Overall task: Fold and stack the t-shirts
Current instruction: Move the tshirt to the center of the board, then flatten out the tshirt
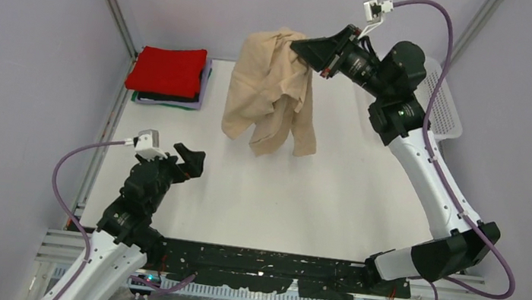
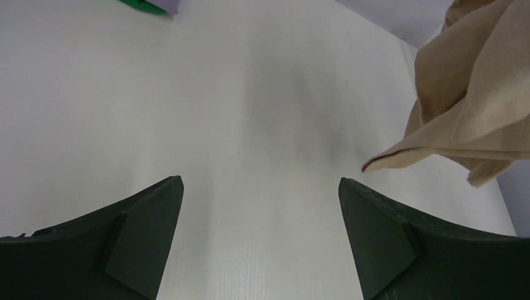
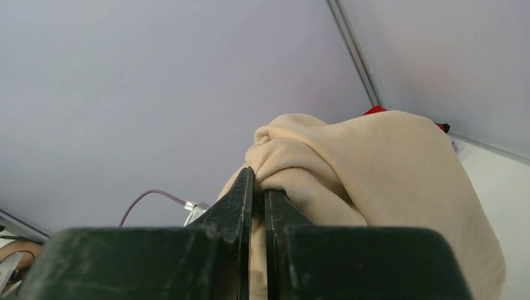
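The right jaws grip the top of the beige t-shirt (image 1: 273, 97), which hangs over the counter (image 1: 334, 197) just right of the stack of folded t-shirts (image 1: 168, 69). The left jaws, on the stack's near side, are spread wide and empty.

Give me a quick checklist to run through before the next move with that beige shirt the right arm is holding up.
1. The right gripper is shut on the beige t-shirt: ok.
2. The left gripper is open with nothing between its fingers: ok.
3. The beige t-shirt is spread flat for folding: not ok, it hangs bunched.
4. Its lower edge is clear of the table: cannot tell.
5. The folded stack, red shirt on top, lies apart from the hanging shirt: ok.
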Controlling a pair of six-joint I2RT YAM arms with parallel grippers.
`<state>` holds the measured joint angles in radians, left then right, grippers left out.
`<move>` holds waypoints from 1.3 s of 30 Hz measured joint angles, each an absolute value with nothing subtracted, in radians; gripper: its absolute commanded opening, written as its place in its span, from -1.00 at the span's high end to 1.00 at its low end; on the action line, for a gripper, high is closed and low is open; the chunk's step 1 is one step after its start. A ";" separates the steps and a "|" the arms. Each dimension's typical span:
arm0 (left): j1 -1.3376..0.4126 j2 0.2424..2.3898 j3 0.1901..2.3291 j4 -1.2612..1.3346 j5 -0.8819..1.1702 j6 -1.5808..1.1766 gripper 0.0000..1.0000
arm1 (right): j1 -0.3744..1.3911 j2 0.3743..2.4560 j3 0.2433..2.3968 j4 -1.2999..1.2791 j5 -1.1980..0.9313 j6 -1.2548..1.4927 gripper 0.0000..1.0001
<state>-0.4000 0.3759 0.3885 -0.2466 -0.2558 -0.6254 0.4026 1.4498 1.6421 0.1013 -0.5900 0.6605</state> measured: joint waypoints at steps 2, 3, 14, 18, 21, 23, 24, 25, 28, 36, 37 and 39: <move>-0.400 0.368 0.389 -0.262 -0.268 -0.635 -0.99 | 0.417 1.430 1.592 0.118 -0.585 0.682 0.90; -0.400 0.365 0.389 -0.267 -0.274 -0.643 -0.99 | 0.418 1.418 1.563 0.120 -0.576 0.688 0.90; -0.400 0.456 0.392 -0.286 -0.311 -0.682 -0.99 | 0.317 1.313 1.082 -0.023 -0.181 0.643 -0.40; -0.400 0.568 0.406 -0.279 -0.282 -0.707 -0.99 | 0.212 1.363 0.939 -0.129 -0.040 0.617 -0.95; -0.400 0.659 0.413 -0.248 -0.212 -0.719 -0.99 | 0.187 1.363 0.905 -0.197 0.042 0.577 -0.99; -0.400 0.735 0.423 -0.216 -0.137 -0.725 -0.99 | 0.199 1.338 0.900 -0.207 0.077 0.545 -0.99; -0.400 0.778 0.428 -0.196 -0.095 -0.726 -0.99 | 0.207 1.316 0.895 -0.206 0.089 0.526 -0.99; -0.400 0.820 0.433 -0.174 -0.049 -0.727 -0.99 | 0.214 1.287 0.886 -0.201 0.098 0.508 -0.99; -0.404 0.950 0.453 -0.098 0.077 -0.736 -0.99 | 0.240 1.190 0.851 -0.169 0.102 0.418 -0.99; -0.517 1.343 0.626 0.058 0.252 -0.795 -0.94 | 0.323 1.159 0.842 -0.079 -0.077 0.135 -0.99; -0.539 1.383 0.649 0.070 0.253 -0.805 -0.89 | 0.327 1.181 0.859 -0.078 -0.110 0.112 -0.99; -0.572 1.456 0.693 0.077 0.253 -0.816 -0.83 | 0.331 1.237 0.902 -0.076 -0.159 0.080 -0.99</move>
